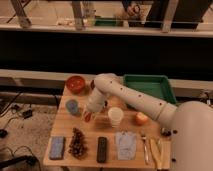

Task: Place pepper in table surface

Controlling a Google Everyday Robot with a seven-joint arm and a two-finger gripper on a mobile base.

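The tan table surface [100,128] bears 1 green tray [145,77] at back right. The white arm [135,97] reaches across it. Left of 1 white cup [115,116], the gripper [89,115] points down, fingers pinched narrow on the pepper [88,118], low over the wood.

Dim warm light, soft overall blur.

White gripper [89,114] holding red-orange pepper [88,119]; tan plank-grained table surface [96,131]; green tray [150,77].
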